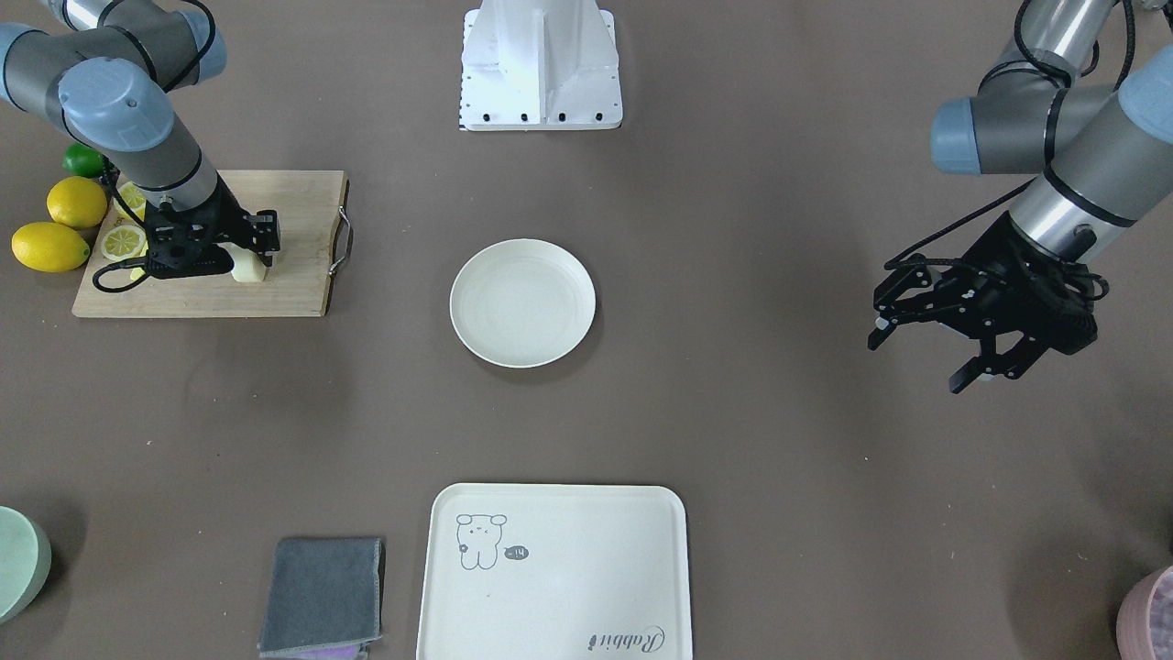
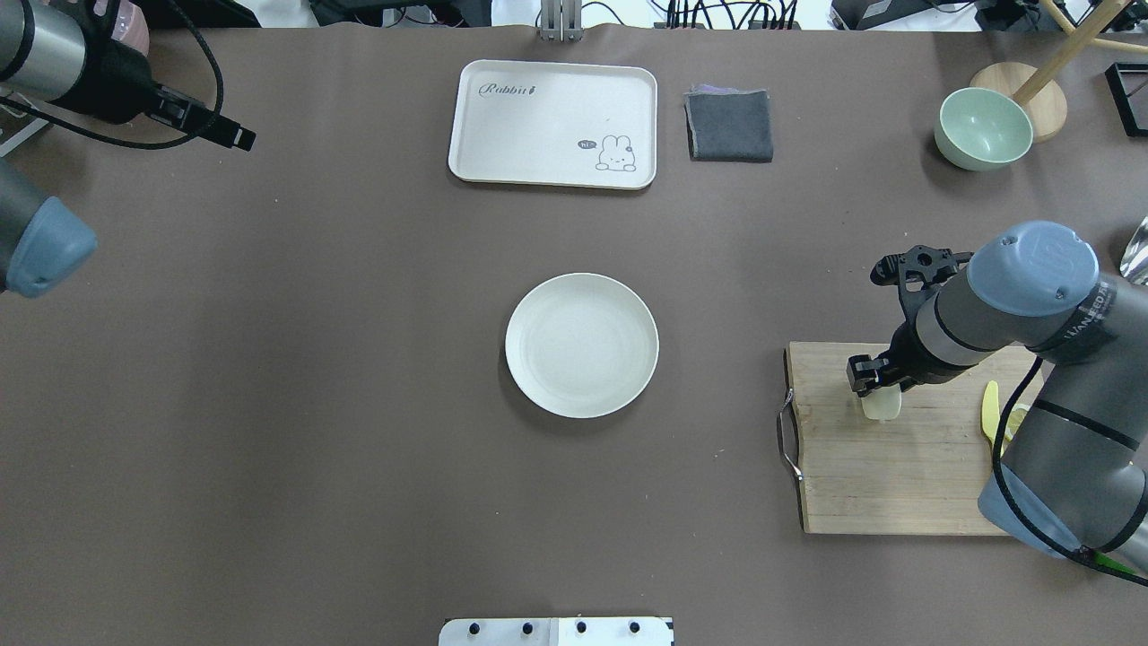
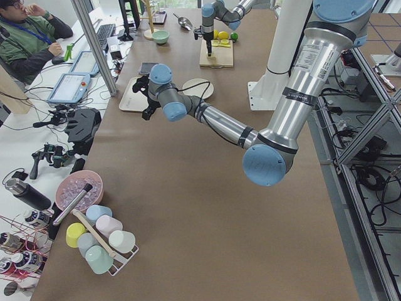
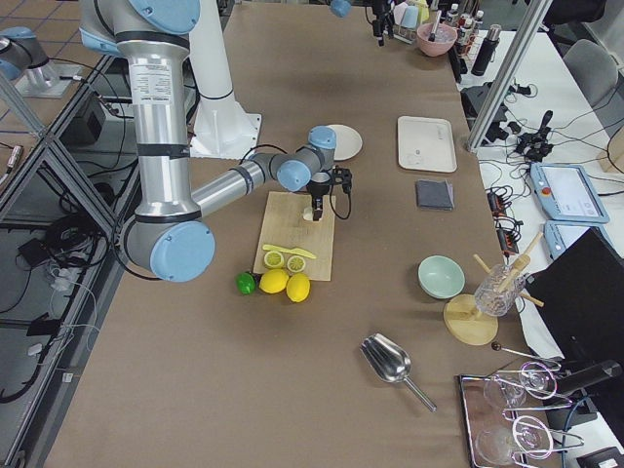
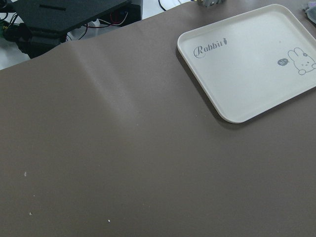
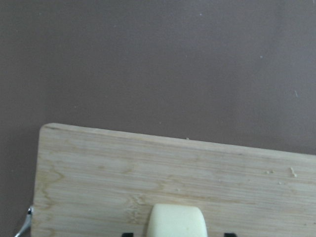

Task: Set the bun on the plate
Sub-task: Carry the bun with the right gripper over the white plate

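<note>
The small cream-white bun [image 1: 249,270] lies on the wooden cutting board [image 1: 293,284] at the robot's right, between the parted fingers of the right gripper [image 1: 255,249], well apart from the round off-white plate [image 1: 522,302], while the left gripper [image 1: 916,365] hangs with its fingers spread.

"Rabbit" in grey script, a small carrot after it, sits in one corner of the cream tray [image 5: 237,74]. Toward the opposite corner, a dark speech bubble [image 5: 282,62] reads "hi", right beside the bunny drawing [image 5: 303,60]. Lettering on the right arm [image 2: 1082,321] is too small to read.
</note>
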`<state>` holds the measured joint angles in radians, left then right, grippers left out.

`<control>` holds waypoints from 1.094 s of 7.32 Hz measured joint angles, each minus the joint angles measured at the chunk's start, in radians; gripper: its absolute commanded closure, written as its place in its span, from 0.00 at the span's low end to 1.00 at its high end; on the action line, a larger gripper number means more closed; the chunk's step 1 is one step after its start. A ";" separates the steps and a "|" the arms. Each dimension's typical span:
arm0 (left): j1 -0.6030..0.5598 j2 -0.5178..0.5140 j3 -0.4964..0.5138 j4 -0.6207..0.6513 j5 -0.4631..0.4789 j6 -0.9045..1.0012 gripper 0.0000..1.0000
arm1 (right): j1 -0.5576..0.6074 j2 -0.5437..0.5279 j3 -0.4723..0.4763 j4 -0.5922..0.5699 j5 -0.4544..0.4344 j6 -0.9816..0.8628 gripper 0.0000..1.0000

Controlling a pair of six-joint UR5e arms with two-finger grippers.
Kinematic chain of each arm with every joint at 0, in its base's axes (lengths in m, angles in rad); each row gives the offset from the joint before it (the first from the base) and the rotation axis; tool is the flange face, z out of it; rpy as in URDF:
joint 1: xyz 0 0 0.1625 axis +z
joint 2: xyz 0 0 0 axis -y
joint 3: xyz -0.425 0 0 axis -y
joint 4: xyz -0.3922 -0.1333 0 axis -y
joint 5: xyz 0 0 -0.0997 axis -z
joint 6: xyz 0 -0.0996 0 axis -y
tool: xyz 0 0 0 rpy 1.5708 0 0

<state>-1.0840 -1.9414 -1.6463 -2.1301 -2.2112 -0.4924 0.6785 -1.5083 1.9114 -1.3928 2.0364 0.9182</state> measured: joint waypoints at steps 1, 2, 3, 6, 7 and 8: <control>0.000 0.001 -0.001 0.000 0.000 0.000 0.02 | -0.001 0.000 0.012 0.000 0.003 0.010 1.00; -0.001 0.002 -0.001 0.000 0.001 0.000 0.02 | -0.001 0.002 0.021 0.000 0.003 0.023 1.00; -0.003 0.003 -0.002 -0.001 0.000 0.000 0.02 | -0.001 0.005 0.028 0.000 0.002 0.032 1.00; -0.007 -0.002 -0.002 0.004 -0.008 -0.003 0.02 | 0.031 0.122 0.027 0.001 -0.023 0.039 1.00; -0.007 -0.004 -0.006 0.007 -0.013 -0.008 0.02 | 0.043 0.202 0.011 0.002 -0.049 0.037 1.00; -0.006 -0.005 -0.011 0.016 -0.020 -0.013 0.02 | 0.046 0.276 -0.006 0.003 -0.072 0.032 1.00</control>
<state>-1.0899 -1.9461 -1.6571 -2.1142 -2.2308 -0.5050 0.7241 -1.2323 1.9058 -1.3894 1.9642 0.9499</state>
